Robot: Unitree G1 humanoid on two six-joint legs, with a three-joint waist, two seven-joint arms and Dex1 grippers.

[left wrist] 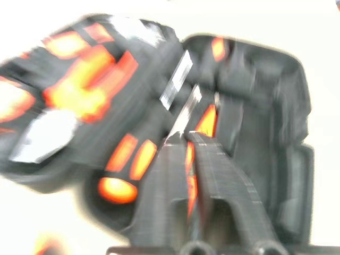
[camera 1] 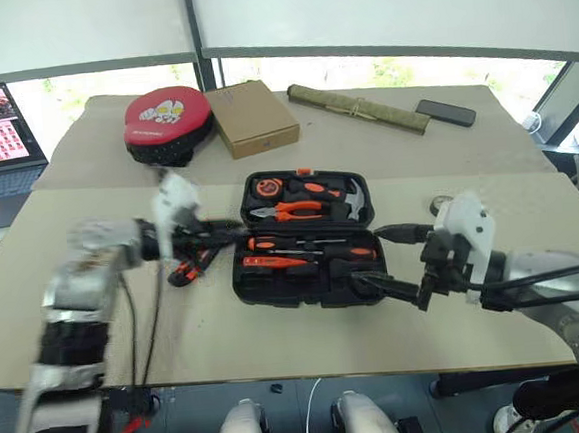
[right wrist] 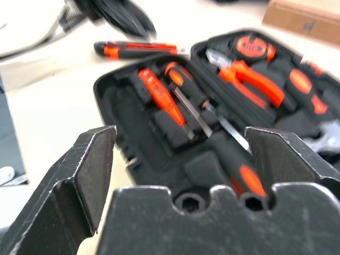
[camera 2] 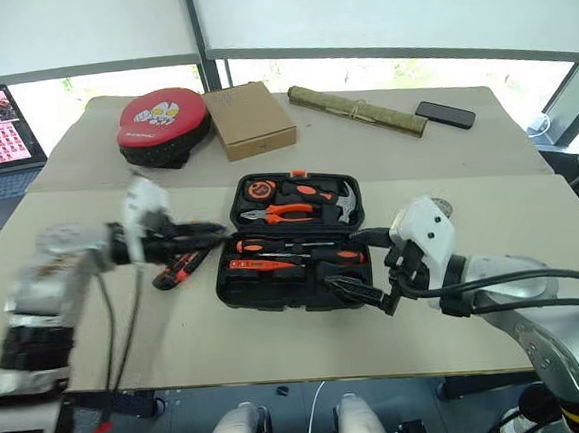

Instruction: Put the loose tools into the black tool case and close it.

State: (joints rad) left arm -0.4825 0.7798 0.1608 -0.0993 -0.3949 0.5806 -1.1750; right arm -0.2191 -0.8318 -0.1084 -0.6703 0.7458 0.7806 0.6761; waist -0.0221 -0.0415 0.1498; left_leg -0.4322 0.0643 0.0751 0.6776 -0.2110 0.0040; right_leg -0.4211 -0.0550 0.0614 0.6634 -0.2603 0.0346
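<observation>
**Black tool case open on the counter: loading step in hand, one knife outside**

**Left side.** The left end effector (camera 1: pixel 218 228) hovered above the counter (camera 1: pixel 280 348), just off the case's left edge. It was motion-blurred, so whether it was open or closed, or held anything, could not be determined. Below it, the utility knife (camera 1: pixel 187 271) lay loose on the counter, just beside the case and outside it.

**Centre.** The black tool case (camera 1: pixel 247 288) lay open near the middle of the counter, lid flat behind the base. In the front half, the tester pen (right wrist: pixel 159 98) and a screwdriver (right wrist: pixel 183 87) lay side by side in the recesses. A second screwdriver (right wrist: pixel 239 172) lay nearer the right edge. The tape roll sat in the lid.

**Right side.** The right end effector (camera 1: pixel 366 257) was spread wide and empty, poised at the case's right front corner.

**Step in hand.** Judged as loading, nearly complete; closing not yet begun.

**Next move.** Most likely it calls for lifting the knife by its middle, seating it in a free recess, then folding the lid forward until the latch engages.
</observation>
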